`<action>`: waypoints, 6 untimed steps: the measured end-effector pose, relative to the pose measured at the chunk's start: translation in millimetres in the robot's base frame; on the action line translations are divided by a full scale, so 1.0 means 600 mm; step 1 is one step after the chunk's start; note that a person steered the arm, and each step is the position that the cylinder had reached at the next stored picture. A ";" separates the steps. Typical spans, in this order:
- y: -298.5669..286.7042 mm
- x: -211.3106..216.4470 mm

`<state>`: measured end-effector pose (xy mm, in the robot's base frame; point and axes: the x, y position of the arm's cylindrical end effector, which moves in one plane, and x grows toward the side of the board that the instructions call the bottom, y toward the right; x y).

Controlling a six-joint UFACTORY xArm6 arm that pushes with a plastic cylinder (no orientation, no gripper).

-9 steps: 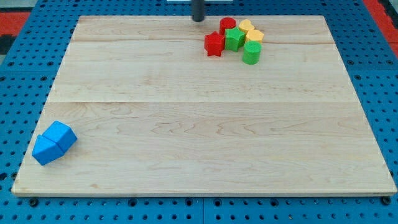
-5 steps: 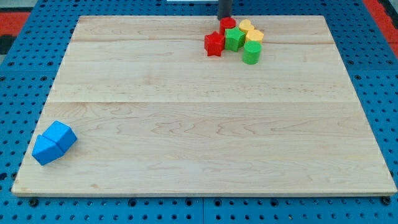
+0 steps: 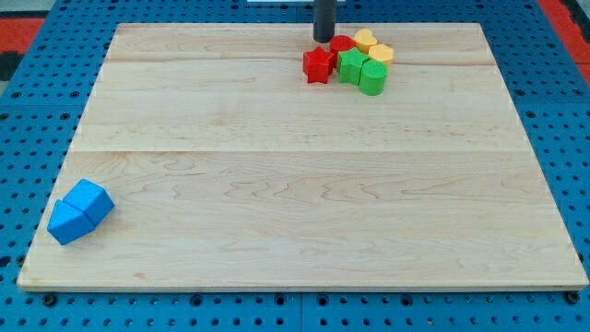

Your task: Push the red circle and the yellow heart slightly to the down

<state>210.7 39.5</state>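
Note:
My tip [image 3: 324, 39] is at the view's top edge of the wooden board [image 3: 277, 184], just left of the red circle [image 3: 343, 43] and close to touching it. The red circle sits in a tight cluster. A red star [image 3: 318, 65] lies below my tip. Two yellow blocks [image 3: 365, 39] [image 3: 380, 53] lie right of the red circle; the upper one is the heart. Two green blocks [image 3: 350, 65] [image 3: 371, 78] sit below them, touching each other.
Two blue blocks [image 3: 88, 201] [image 3: 66, 221] sit together near the board's lower left corner. A blue pegboard [image 3: 28, 138] surrounds the board on all sides.
My tip has moved right along the top edge and slightly down, to beside the red circle. The red circle and the left green block have shifted slightly down.

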 end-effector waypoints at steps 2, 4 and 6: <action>0.057 -0.021; 0.087 0.004; 0.084 -0.025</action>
<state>195.5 89.7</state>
